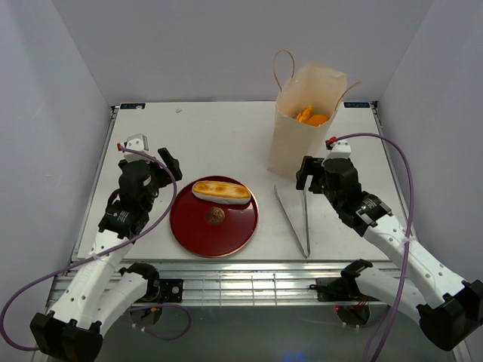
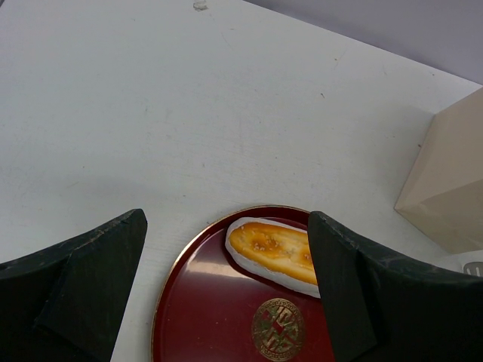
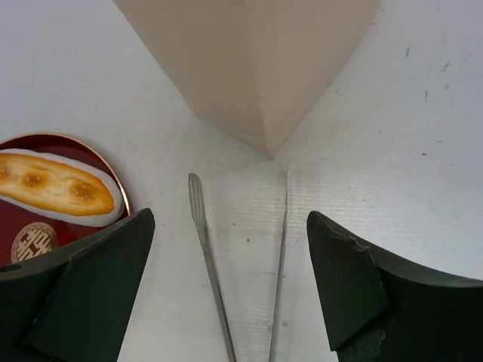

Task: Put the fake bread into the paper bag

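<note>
- Probably treat fake bread (image 2: 272,253) as light, rigid, slick.
- Pinch its narrow middle, just ahead of wide-apart, empty left gripper (image 2: 226,219).
- Note right gripper (image 3: 230,217) also apart, empty.

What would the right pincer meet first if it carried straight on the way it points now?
Probably the paper bag standing ahead of the right pincer, with the metal tongs lying on the table below; depth is unclear.
</note>
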`<state>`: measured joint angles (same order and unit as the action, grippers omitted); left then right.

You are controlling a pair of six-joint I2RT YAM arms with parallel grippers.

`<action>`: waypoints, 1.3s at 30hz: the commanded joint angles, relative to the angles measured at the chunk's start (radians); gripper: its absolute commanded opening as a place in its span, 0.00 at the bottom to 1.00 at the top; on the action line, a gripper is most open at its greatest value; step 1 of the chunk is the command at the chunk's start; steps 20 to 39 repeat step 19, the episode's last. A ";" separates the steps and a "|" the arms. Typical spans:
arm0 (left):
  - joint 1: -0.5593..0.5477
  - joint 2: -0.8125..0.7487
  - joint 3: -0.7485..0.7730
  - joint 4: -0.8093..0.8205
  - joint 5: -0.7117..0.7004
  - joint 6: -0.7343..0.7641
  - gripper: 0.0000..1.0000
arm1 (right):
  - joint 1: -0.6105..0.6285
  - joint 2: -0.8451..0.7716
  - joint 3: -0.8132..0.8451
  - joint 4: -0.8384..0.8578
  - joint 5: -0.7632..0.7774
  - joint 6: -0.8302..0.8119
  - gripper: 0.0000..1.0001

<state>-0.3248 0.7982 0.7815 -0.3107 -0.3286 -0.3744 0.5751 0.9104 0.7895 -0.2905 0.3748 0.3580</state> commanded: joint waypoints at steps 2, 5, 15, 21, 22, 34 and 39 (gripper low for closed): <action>-0.005 0.006 -0.004 0.009 0.011 0.005 0.98 | -0.004 -0.016 0.051 0.002 0.088 0.024 0.88; -0.005 0.010 -0.005 0.009 0.010 0.005 0.98 | -0.004 -0.016 0.047 0.002 0.098 0.029 0.89; -0.005 0.021 -0.005 0.009 0.008 0.005 0.97 | -0.004 -0.005 0.065 0.017 0.081 0.024 0.91; -0.005 0.021 -0.005 0.009 0.002 0.005 0.97 | -0.004 -0.007 0.062 0.022 0.069 0.021 0.90; -0.005 0.021 -0.005 0.009 0.002 0.005 0.97 | -0.004 -0.007 0.062 0.022 0.069 0.021 0.90; -0.005 0.021 -0.005 0.009 0.002 0.005 0.97 | -0.004 -0.007 0.062 0.022 0.069 0.021 0.90; -0.005 0.021 -0.005 0.009 0.002 0.005 0.97 | -0.004 -0.007 0.062 0.022 0.069 0.021 0.90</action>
